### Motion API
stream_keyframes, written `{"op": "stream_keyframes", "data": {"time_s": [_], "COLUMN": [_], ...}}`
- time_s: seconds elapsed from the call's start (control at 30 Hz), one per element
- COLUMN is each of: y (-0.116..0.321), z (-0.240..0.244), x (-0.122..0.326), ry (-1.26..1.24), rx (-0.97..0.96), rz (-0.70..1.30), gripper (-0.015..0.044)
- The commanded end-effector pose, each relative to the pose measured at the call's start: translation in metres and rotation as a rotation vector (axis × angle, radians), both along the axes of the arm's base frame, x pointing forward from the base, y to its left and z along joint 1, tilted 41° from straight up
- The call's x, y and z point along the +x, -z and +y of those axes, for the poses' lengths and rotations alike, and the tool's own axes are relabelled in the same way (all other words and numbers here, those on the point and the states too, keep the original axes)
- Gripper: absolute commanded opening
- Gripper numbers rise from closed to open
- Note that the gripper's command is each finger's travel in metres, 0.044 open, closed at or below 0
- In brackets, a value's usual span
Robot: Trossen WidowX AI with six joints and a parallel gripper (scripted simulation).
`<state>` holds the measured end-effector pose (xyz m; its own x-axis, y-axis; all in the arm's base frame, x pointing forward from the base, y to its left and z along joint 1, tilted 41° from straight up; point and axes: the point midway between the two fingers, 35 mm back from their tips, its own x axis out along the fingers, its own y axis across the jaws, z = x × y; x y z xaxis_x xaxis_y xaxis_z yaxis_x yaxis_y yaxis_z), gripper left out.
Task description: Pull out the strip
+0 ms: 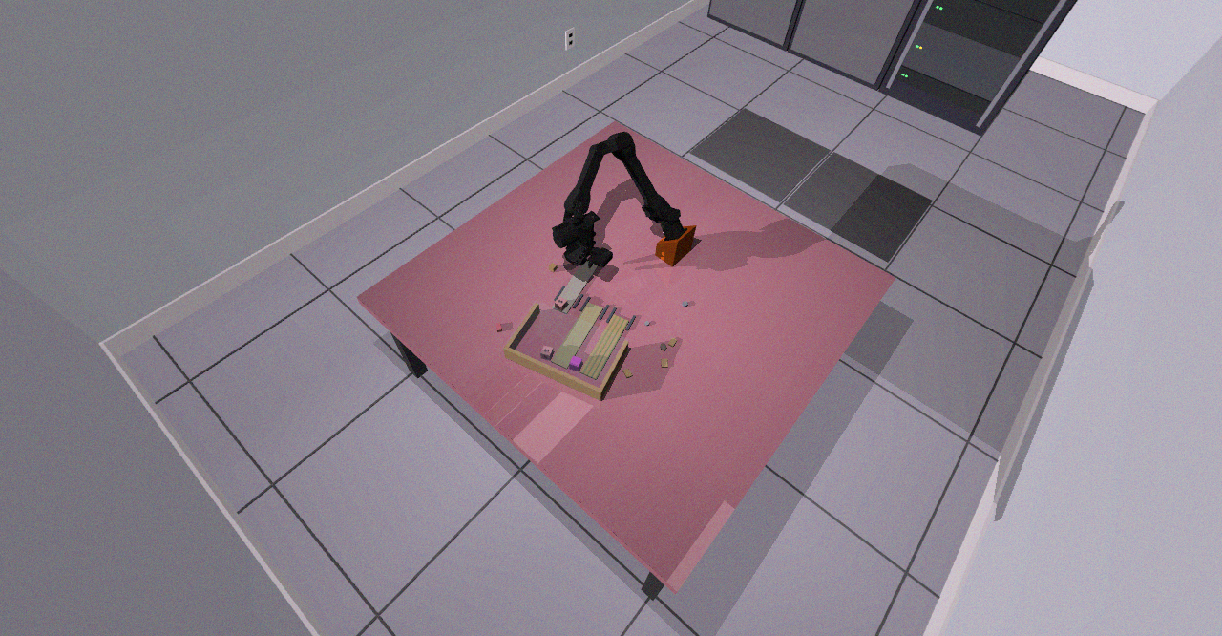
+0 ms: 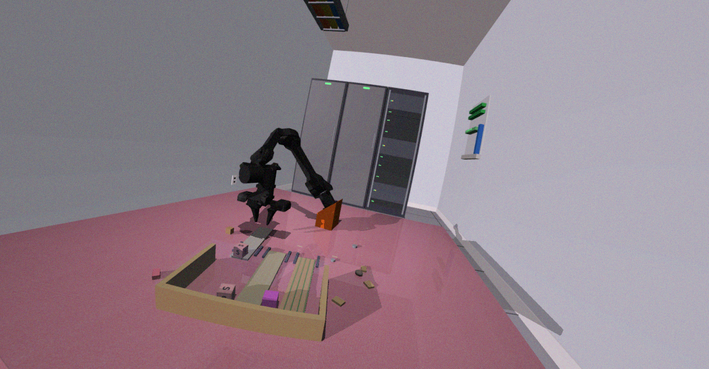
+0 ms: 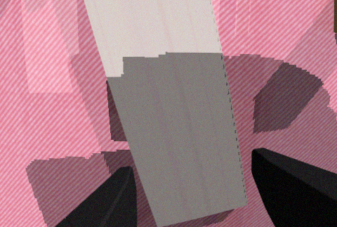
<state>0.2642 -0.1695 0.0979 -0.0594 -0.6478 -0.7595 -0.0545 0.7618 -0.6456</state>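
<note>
My gripper (image 2: 262, 223) (image 3: 193, 169) is open, with nothing between its fingers. It hangs low over the outer end of a pale grey strip (image 1: 578, 286) (image 2: 255, 243) (image 3: 158, 16), one finger over each side in the wrist view. This strip lies outside the wooden frame. A pinkish cube marked S (image 1: 561, 304) (image 2: 240, 250) sits on its end nearer the frame. Another cube marked S (image 1: 546, 351) (image 2: 226, 291) stands inside the frame, left of a plain greenish strip (image 1: 583, 331) (image 2: 265, 272). A ribbed strip (image 1: 608, 345) (image 2: 300, 280) lies to the right.
The wooden frame (image 1: 551, 372) (image 2: 237, 315) has low walls. A purple cube (image 1: 576, 363) (image 2: 270, 298) stands inside near its front wall. Dark guide blocks (image 2: 287, 256) line its open side. Small scraps (image 2: 338, 300) lie at right, a red piece (image 2: 155, 273) at left. The arm's base is orange (image 2: 328, 216).
</note>
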Motion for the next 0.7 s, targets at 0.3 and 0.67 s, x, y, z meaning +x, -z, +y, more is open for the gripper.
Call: {"op": "stream_keyframes", "data": {"time_s": [0.3,0.67], "y": [0.003,0.005], "z": [0.008,0.014], "x": [0.047,0.085], "ry": [0.009,0.009], "rx": [-0.004,-0.003], "rz": [-0.009,-0.012], "gripper": [0.0440,0.0440]}}
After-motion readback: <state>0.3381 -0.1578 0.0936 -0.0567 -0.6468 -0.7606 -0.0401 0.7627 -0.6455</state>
